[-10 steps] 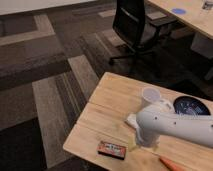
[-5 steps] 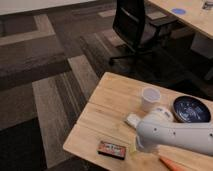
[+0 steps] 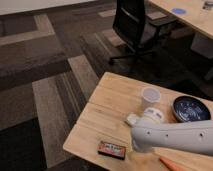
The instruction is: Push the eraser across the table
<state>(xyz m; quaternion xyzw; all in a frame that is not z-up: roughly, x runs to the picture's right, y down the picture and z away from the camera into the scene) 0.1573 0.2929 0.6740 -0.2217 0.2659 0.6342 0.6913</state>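
The eraser (image 3: 111,149), a flat dark block with an orange-red label, lies near the front left edge of the light wood table (image 3: 107,107). My white arm reaches in from the right, low over the table. Its gripper end (image 3: 140,145) sits just to the right of the eraser, a small gap away. The arm's body covers the tip.
A small white rounded block (image 3: 132,119), a clear cup (image 3: 150,96) and a dark bowl (image 3: 191,108) stand behind the arm. An orange object (image 3: 172,164) lies at the front right. An office chair (image 3: 135,25) and a pale desk with a blue disc (image 3: 178,10) are beyond.
My arm has moved only slightly. The eraser has not moved.
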